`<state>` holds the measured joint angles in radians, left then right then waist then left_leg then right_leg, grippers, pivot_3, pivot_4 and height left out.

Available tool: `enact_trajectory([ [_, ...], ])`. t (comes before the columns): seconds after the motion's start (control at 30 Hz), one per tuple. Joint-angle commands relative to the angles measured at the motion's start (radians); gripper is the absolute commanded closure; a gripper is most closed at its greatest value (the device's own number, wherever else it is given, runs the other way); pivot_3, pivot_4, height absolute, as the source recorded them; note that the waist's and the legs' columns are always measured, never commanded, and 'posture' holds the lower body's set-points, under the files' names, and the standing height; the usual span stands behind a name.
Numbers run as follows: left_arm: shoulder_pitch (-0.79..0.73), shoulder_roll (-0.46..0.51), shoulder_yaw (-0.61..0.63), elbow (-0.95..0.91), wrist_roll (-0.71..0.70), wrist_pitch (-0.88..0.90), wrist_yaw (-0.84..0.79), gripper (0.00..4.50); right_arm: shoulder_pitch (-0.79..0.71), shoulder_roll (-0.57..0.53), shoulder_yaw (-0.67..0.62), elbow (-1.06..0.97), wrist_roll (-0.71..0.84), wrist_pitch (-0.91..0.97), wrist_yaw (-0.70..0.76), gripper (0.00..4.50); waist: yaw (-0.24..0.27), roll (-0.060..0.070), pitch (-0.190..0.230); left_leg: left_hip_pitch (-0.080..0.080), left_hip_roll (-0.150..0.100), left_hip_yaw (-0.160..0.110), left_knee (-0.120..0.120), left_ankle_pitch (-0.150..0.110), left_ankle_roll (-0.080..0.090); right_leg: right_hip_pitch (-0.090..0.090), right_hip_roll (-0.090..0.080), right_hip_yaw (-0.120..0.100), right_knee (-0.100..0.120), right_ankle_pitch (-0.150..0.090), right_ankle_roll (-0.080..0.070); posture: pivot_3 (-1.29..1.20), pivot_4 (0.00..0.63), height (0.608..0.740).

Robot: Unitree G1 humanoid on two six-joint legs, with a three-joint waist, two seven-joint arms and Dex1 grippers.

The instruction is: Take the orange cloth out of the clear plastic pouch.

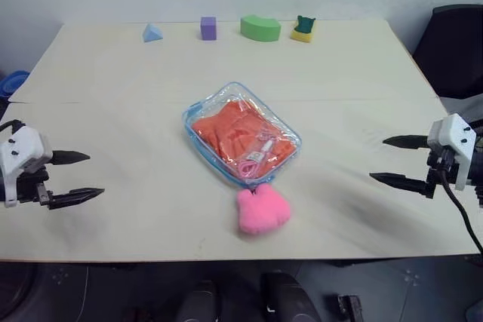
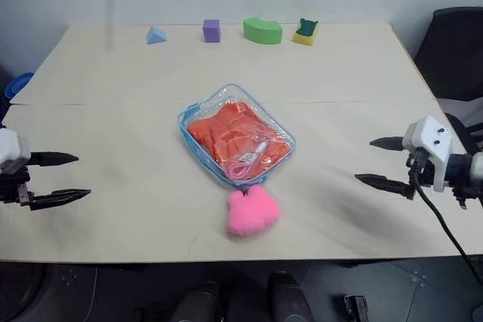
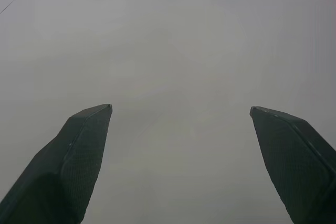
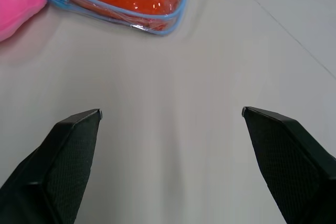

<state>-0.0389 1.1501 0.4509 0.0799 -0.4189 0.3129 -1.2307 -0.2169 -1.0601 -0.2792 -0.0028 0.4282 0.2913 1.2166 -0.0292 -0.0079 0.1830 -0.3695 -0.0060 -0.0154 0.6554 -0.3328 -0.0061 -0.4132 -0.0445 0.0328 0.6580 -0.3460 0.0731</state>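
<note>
Both ends released, nothing held: left black two-finger gripper [image 1: 84, 176] and right black two-finger gripper [image 1: 383, 159] spread wide, hovering over bare beige tabletop [image 1: 113, 81] near its front corners.

Nearest between them: pink plush heart [image 1: 263, 210], touching the near corner of the clear plastic pouch with light blue trim [image 1: 240, 132]. Bright orange folded cloth [image 1: 234, 130] inside the pouch, under a small pink-and-white item. Pouch well apart from both grippers, roughly midway, angled on the table.

Step in hand, by judgement: approach. Best pinning one trimmed corner with one gripper, reaching the cloth with the other; opening side not readable. Avoid dragging the heart.

Room: wide bare table either side, front edge close below both grippers. Far beyond: blue pyramid block [image 1: 152, 32], purple cube [image 1: 208, 28], green arch block [image 1: 260, 27], yellow-and-green sponge piece [image 1: 303, 29] along the back edge, no obstruction. Black chair [image 1: 456, 50] beyond the right gripper.
</note>
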Motion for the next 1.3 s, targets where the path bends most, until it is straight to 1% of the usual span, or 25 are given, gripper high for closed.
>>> enact_trajectory([
  [0.03, -0.031, -0.003, 0.020, -0.046, -0.042, 0.050, 0.011, 0.02, 0.002, 0.003, -0.014, -0.053, 0.013, 0.006, -0.008, 0.00, 0.001, 0.000, 0.000, 0.000, 0.000, 0.000, 0.000, 0.000, 0.000, 0.000, 0.000, 0.000, 0.000, 0.000, 0.000, 0.00, 0.150, 0.740],
  [0.17, -0.073, -0.019, 0.000, -0.106, -0.095, 0.123, 0.008, 0.02, -0.018, 0.029, 0.016, -0.100, -0.002, -0.006, -0.035, 0.00, 0.001, 0.000, 0.000, 0.000, 0.000, 0.000, 0.002, 0.000, 0.000, 0.000, 0.000, 0.000, 0.001, 0.000, 0.000, 0.00, 0.150, 0.740],
  [0.27, -0.133, -0.037, -0.046, -0.173, -0.136, 0.190, 0.027, 0.02, -0.078, 0.060, 0.092, -0.131, -0.070, -0.072, -0.063, 0.00, -0.002, 0.000, 0.000, 0.000, 0.000, 0.000, 0.005, 0.000, 0.000, 0.001, 0.000, 0.000, 0.003, 0.000, 0.000, 0.00, 0.150, 0.740],
  [0.33, -0.187, -0.051, -0.096, -0.237, -0.179, 0.258, 0.037, 0.02, -0.161, 0.102, 0.181, -0.122, -0.166, -0.168, -0.097, 0.00, -0.004, 0.000, 0.000, 0.000, 0.000, 0.000, 0.007, 0.000, 0.000, 0.001, 0.001, 0.000, 0.005, 0.000, 0.000, 0.00, 0.150, 0.740],
  [0.47, -0.272, -0.080, -0.184, -0.342, -0.257, 0.358, 0.037, 0.02, -0.339, 0.223, 0.345, -0.059, -0.320, -0.312, -0.150, 0.00, -0.007, 0.000, 0.000, -0.001, 0.000, 0.000, 0.008, 0.000, -0.001, 0.000, 0.001, 0.001, 0.006, 0.000, 0.000, 0.00, 0.150, 0.740],
  [0.53, -0.303, -0.092, -0.227, -0.370, -0.256, 0.367, 0.040, 0.02, -0.408, 0.282, 0.409, -0.012, -0.383, -0.379, -0.172, 0.00, -0.006, 0.000, 0.000, -0.001, 0.000, 0.000, 0.008, 0.003, -0.006, -0.001, 0.002, 0.001, 0.006, 0.000, 0.000, 0.00, 0.150, 0.740],
  [0.6, -0.327, -0.105, -0.262, -0.380, -0.248, 0.364, 0.042, 0.02, -0.464, 0.338, 0.466, 0.048, -0.445, -0.443, -0.198, 0.00, -0.005, 0.000, 0.000, -0.002, 0.000, 0.000, 0.008, 0.003, -0.007, -0.001, 0.002, 0.001, 0.006, 0.000, 0.000, 0.00, 0.150, 0.740],
  [0.67, -0.347, -0.118, -0.280, -0.380, -0.246, 0.363, 0.047, 0.02, -0.494, 0.372, 0.505, 0.095, -0.479, -0.488, -0.199, 0.00, -0.005, 0.000, 0.000, -0.003, 0.000, 0.000, 0.009, 0.003, -0.007, -0.001, 0.002, 0.001, 0.005, 0.000, 0.000, 0.00, 0.150, 0.740],
  [0.77, -0.384, -0.138, -0.305, -0.378, -0.237, 0.360, 0.065, 0.00, -0.532, 0.420, 0.566, 0.187, -0.545, -0.591, -0.218, 0.63, -0.004, -0.001, 0.000, -0.003, 0.000, 0.000, 0.011, 0.003, -0.006, -0.001, 0.002, 0.001, 0.005, 0.000, 0.000, 0.00, 0.150, 0.740],
  [0.9, -0.402, -0.147, -0.316, -0.380, -0.230, 0.357, 0.079, 0.00, -0.566, 0.464, 0.593, 0.273, -0.585, -0.656, -0.245, 1.90, -0.004, -0.001, 0.000, -0.003, 0.000, 0.000, 0.012, 0.003, -0.007, -0.001, 0.002, 0.001, 0.007, 0.000, 0.000, 0.00, 0.150, 0.740],
  [1.07, -0.403, -0.149, -0.317, -0.382, -0.224, 0.352, 0.092, 0.00, -0.592, 0.496, 0.601, 0.330, -0.597, -0.700, -0.247, 1.90, -0.005, -0.001, 0.000, -0.003, 0.000, 0.000, 0.012, 0.003, -0.007, -0.001, 0.002, 0.000, 0.007, 0.000, 0.000, 0.00, 0.150, 0.740],
  [1.17, -0.400, -0.153, -0.319, -0.384, -0.220, 0.349, 0.096, 0.00, -0.604, 0.508, 0.603, 0.363, -0.607, -0.721, -0.251, 2.48, -0.007, -0.001, 0.000, -0.003, 0.000, 0.000, 0.012, 0.003, -0.007, -0.001, 0.003, 0.000, 0.007, 0.000, 0.000, 0.00, 0.150, 0.740],
  [1.3, -0.398, -0.157, -0.326, -0.384, -0.212, 0.341, 0.098, 0.00, -0.608, 0.509, 0.602, 0.379, -0.605, -0.735, -0.242, 3.75, -0.007, -0.001, 0.000, -0.003, 0.000, 0.000, 0.012, 0.003, -0.007, -0.001, 0.002, 0.000, 0.007, 0.000, 0.000, 0.00, 0.150, 0.740],
])
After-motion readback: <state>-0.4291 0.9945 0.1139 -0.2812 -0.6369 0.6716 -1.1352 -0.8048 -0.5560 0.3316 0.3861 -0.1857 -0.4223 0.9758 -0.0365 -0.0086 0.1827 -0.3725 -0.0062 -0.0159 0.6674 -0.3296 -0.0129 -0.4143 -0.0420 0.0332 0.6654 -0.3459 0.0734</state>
